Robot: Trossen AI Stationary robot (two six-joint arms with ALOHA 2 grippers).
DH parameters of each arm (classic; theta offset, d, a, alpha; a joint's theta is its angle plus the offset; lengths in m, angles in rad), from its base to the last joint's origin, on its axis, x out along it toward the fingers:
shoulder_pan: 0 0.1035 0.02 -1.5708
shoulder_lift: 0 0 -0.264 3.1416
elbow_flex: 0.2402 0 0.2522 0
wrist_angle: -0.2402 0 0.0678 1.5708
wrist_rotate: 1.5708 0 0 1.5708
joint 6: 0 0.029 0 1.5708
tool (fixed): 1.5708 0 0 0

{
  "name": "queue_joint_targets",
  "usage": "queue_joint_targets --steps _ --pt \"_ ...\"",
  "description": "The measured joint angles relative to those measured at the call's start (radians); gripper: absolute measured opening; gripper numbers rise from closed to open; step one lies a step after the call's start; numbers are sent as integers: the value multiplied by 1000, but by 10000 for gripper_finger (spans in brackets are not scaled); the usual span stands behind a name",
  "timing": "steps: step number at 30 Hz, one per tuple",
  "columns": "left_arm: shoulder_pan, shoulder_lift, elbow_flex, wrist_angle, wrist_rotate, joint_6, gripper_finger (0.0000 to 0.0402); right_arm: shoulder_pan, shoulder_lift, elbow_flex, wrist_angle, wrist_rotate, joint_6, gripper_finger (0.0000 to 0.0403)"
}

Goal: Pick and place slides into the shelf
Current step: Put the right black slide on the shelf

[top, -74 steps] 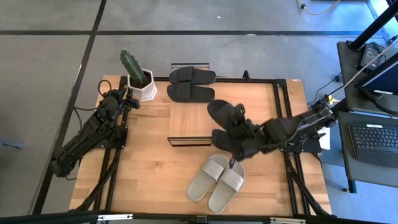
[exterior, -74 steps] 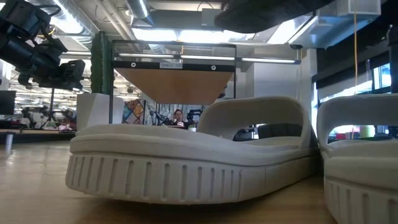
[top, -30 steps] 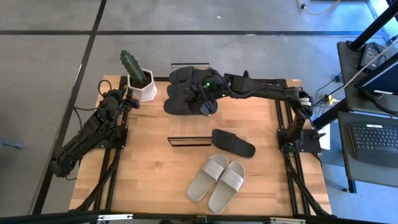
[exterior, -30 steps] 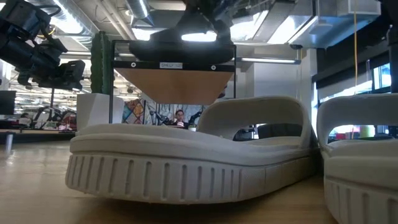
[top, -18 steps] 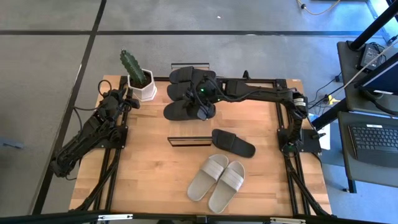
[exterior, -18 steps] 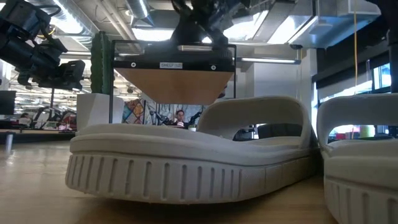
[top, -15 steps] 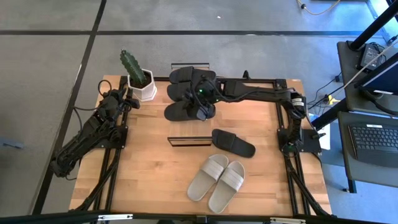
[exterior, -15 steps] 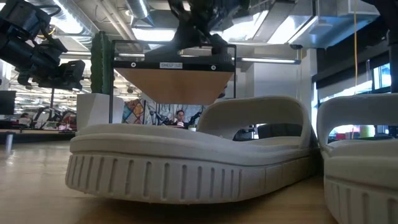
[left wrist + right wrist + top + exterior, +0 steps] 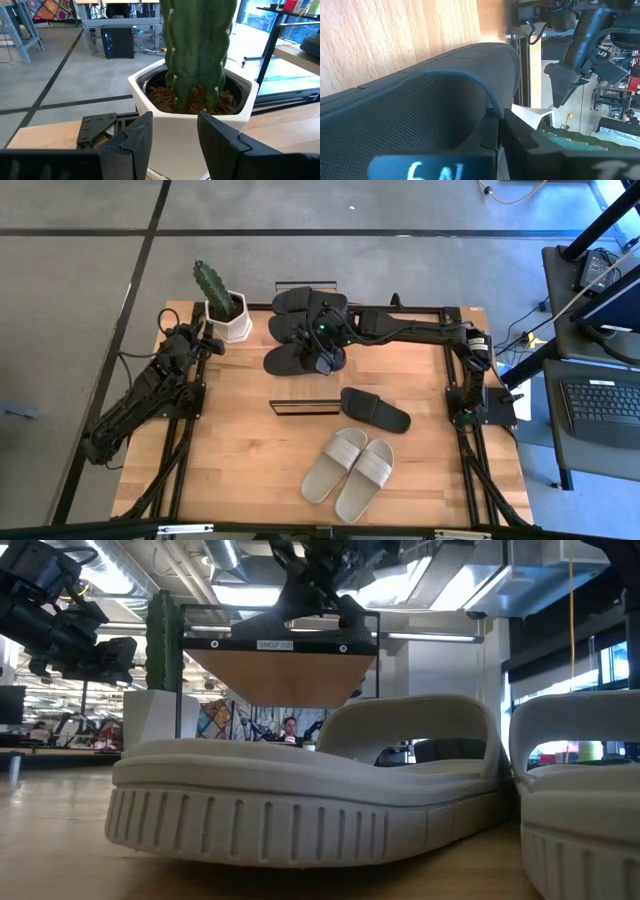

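Nearest the table's front edge: a pair of light grey-beige slip-on slides (image 9: 349, 472), side by side, toes angled to the far right; they fill the low view (image 9: 310, 795).

Just beyond them, one black wide-strap slide (image 9: 375, 409) lies flat on the tabletop, right of the low dark-framed shelf with a light wood plank top (image 9: 305, 407), close beside its right end.

Farther back, the right gripper (image 9: 322, 348) reaches in from the right over the shelf's far side, closed on the strap of a black slide (image 9: 292, 359); the right wrist view shows the fingers pinched on the mesh strap (image 9: 420, 115).

Behind it, two more black slides (image 9: 308, 302) sit at the far table edge.

Far left: the left gripper (image 9: 172, 135) waits with fingers parted, just in front of the white pot holding a green cactus (image 9: 222, 304).
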Motion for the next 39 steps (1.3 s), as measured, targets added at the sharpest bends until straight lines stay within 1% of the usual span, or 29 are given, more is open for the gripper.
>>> queue_joint_targets --steps 17,20,23,26,29,39 --pt "0 0 0 0 0 0 147 -28 0 0 -9 -3 -12 13" --pt "0 0 0 0 0 0 147 -29 0 0 -22 -3 17 29" --pt "0 0 0 0 0 0 147 -37 0 0 -24 -4 87 50" --pt "0 0 0 0 0 0 147 -45 0 0 -26 -12 150 62" --pt "0 0 0 0 0 0 147 -51 0 0 -27 -18 168 65" --pt "0 0 0 0 0 0 147 -59 0 0 -37 -21 149 68"
